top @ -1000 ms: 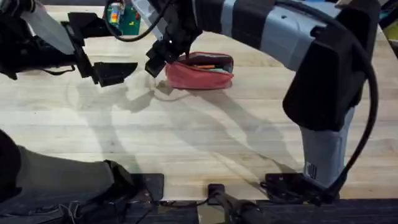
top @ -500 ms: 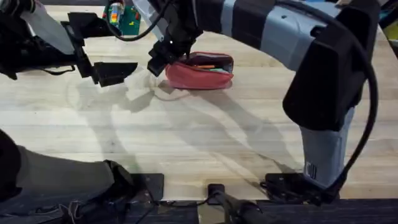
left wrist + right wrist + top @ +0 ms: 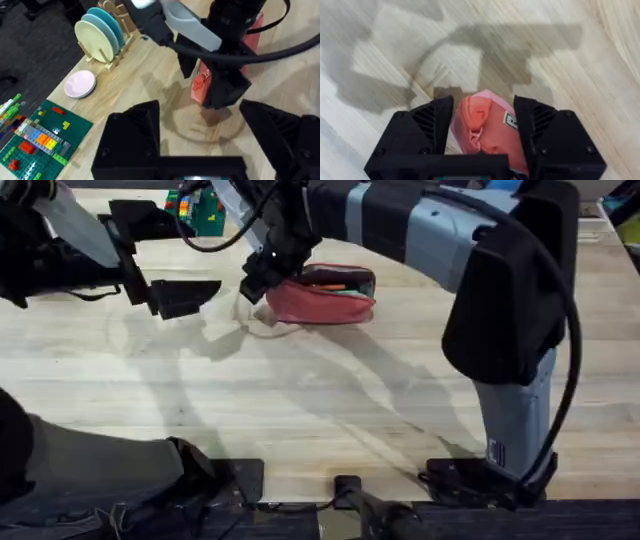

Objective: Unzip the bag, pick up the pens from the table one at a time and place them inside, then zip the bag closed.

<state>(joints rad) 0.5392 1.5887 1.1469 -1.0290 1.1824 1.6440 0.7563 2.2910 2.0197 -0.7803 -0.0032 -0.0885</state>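
Note:
The salmon-pink bag (image 3: 325, 300) lies on the table (image 3: 320, 400) at the back middle, its top gaping. An orange pen (image 3: 335, 286) rests inside it. My right arm reaches across from the lower right, and my right gripper (image 3: 262, 273) is at the bag's left end. In the right wrist view its black fingers (image 3: 427, 127) stand on both sides of the bunched pink fabric (image 3: 482, 125), and my right gripper (image 3: 483, 131) is closing but not yet shut on the bag. My left gripper (image 3: 185, 255) hovers open to the left of the bag; its fingers (image 3: 135, 130) stand wide apart with nothing between them.
A green brick baseplate (image 3: 205, 210) with coloured bricks sits at the back, behind both grippers. A wooden rack of blue plates (image 3: 100, 32) and a pink dish (image 3: 80, 82) stand farther off. Bare tabletop stretches in front of the bag.
My right gripper has lowered slightly at the bag's left end. The bag and the left arm have stayed in place.

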